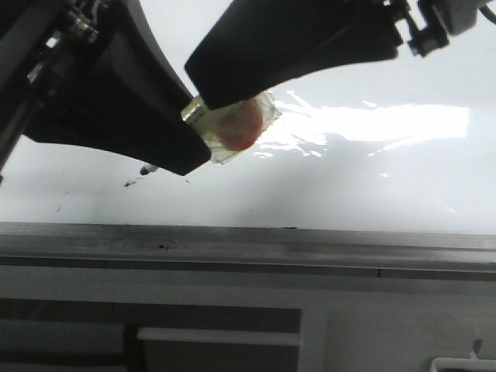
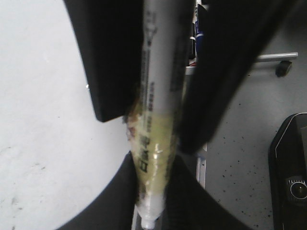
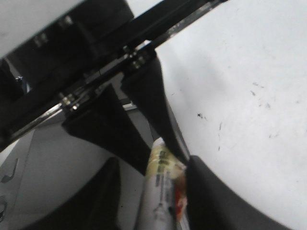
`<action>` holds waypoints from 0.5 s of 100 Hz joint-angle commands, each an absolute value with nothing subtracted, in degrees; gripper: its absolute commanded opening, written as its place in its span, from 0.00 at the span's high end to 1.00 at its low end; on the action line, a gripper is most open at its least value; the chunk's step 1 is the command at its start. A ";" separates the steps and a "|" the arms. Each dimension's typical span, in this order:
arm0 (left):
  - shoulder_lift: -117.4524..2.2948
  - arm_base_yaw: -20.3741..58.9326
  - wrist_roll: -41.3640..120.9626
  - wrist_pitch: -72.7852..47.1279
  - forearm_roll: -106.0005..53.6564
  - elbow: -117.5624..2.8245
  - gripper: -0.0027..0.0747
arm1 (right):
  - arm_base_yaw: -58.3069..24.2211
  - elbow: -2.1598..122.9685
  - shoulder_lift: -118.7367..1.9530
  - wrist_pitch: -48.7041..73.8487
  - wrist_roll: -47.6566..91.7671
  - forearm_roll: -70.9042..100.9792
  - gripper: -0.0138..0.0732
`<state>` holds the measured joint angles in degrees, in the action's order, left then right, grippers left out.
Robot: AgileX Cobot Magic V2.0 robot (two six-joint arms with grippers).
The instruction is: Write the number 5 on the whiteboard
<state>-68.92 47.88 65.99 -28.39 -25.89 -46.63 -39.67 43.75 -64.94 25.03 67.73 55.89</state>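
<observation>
The whiteboard (image 1: 372,178) is glossy white with strong glare, and it also shows as whiteboard (image 2: 38,120) and whiteboard (image 3: 249,72). No number 5 is in view; only small dark specks (image 1: 130,184) lie by the pen tip. A white marker (image 2: 156,96) has yellowish tape round its red end (image 1: 236,128). My left gripper (image 2: 153,203) is shut on the marker, and its tip (image 1: 149,167) points down at the board. My right gripper (image 3: 160,196) stands open round the taped end, with one finger (image 3: 108,191) clear of the marker (image 3: 160,191).
A grey metal rim (image 1: 248,240) runs along the board's near edge, with grey panels below it. Past the board's side there is speckled grey floor (image 2: 240,167), a black object (image 2: 288,163), and another pen with a blue band (image 2: 199,33).
</observation>
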 commanded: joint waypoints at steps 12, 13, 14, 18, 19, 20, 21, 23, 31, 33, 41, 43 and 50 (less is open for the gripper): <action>-67.43 48.19 65.71 -24.23 -27.62 -48.55 0.99 | -39.94 45.64 -64.23 26.14 68.55 58.95 0.92; -67.43 48.19 65.71 -24.23 -27.62 -48.55 0.99 | -39.94 45.64 -64.23 26.30 68.55 58.95 0.92; -67.43 48.19 65.71 -24.06 -27.62 -48.55 0.99 | -39.94 45.64 -64.23 26.41 68.55 58.95 0.92; -67.43 48.19 65.71 -23.49 -27.62 -48.55 0.99 | -39.94 45.64 -64.23 26.53 68.55 58.95 0.92; -67.43 48.19 65.71 -23.21 -27.62 -48.55 0.99 | -39.94 45.64 -64.23 26.53 68.55 58.95 0.92; -67.43 48.19 65.71 -23.07 -27.62 -48.55 0.99 | -39.94 45.64 -64.23 26.61 68.55 58.95 0.92; -67.43 48.19 65.71 -22.79 -27.78 -48.55 0.99 | -39.94 45.64 -64.23 26.61 68.55 58.95 0.92; -67.43 48.19 65.71 -22.29 -27.76 -48.55 0.99 | -39.94 45.64 -64.23 26.61 68.55 58.95 0.92; -67.43 48.19 65.47 -21.02 -28.00 -48.55 0.94 | -39.94 45.64 -64.23 26.49 68.55 58.95 0.91; -67.43 48.19 65.48 -20.93 -28.00 -48.55 0.91 | -39.94 45.64 -64.23 26.49 68.55 58.95 0.91; -67.43 48.19 65.31 -20.80 -28.00 -48.55 0.71 | -39.94 45.64 -64.23 26.39 68.55 58.95 0.91; -67.43 48.19 64.95 -20.80 -28.00 -48.55 0.67 | -39.94 45.64 -64.10 26.26 68.55 58.95 0.91; -66.99 48.19 62.29 -20.71 -28.00 -48.55 0.45 | -39.94 45.64 -63.52 25.64 68.55 58.25 0.91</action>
<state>-68.92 47.88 65.07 -26.65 -26.21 -46.63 -39.56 43.75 -64.97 24.75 68.51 56.15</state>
